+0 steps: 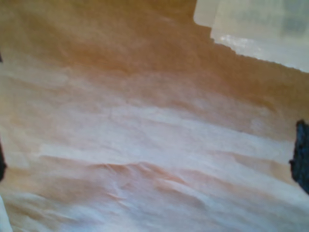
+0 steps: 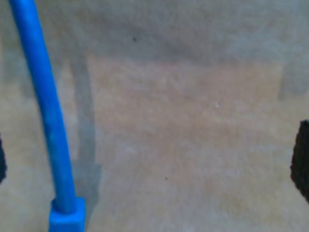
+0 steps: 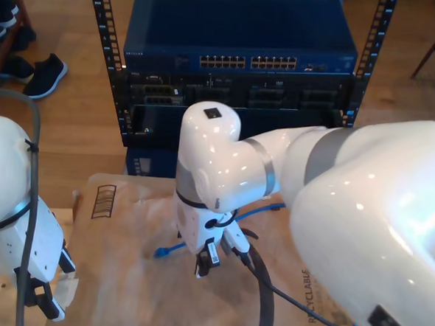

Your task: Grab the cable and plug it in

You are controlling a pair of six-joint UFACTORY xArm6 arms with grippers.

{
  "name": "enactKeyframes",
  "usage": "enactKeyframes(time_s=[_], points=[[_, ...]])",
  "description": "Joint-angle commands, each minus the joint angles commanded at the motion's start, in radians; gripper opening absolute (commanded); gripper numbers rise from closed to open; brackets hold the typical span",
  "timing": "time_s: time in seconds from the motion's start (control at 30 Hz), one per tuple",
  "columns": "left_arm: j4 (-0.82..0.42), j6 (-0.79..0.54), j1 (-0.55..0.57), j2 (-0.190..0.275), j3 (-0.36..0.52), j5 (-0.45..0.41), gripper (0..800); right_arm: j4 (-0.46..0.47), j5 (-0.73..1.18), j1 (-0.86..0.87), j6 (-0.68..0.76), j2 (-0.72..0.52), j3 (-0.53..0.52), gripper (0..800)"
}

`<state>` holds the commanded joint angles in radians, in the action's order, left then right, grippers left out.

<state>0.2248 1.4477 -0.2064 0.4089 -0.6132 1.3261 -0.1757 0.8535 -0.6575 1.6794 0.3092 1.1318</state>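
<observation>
Brown paper [image 3: 129,276] covers the table below the rack switch [image 3: 238,61], and the cable [image 2: 46,111] lies loose at the exterior view's centre beneath my second gripper [image 2: 154,166], jaws apart for grasping; my first gripper [image 1: 149,159] likewise spread.

The thin blue cable [image 3: 263,209] lies on the crinkled brown paper sheet [image 3: 129,276], partly hidden behind the big white robot arm [image 3: 224,178]. Behind the paper stands the dark metal rack [image 3: 238,68].
</observation>
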Motion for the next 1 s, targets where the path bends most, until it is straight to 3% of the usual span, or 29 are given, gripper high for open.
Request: enactKeyframes(time_s=[0.53,0.63,0.8,0.93,1.0], points=[[0.000,0.012,0.020,-0.006,0.005,-0.014,800,0.003,-0.012,0.012,0.003,0.025,0.026,729],[0.000,0.012,0.018,-0.005,0.006,-0.014,800,0.005,-0.015,0.012,0.006,0.025,0.026,681],[0.002,0.012,0.018,-0.005,0.006,-0.012,800,0.006,-0.055,0.015,0.008,0.025,0.018,432],[0.002,0.012,0.018,-0.003,0.006,-0.006,800,-0.011,-0.094,0.029,0.011,0.025,0.008,88],[0.002,0.014,0.017,-0.002,0.003,-0.005,800,-0.032,-0.144,0.040,0.011,0.015,-0.020,2]])
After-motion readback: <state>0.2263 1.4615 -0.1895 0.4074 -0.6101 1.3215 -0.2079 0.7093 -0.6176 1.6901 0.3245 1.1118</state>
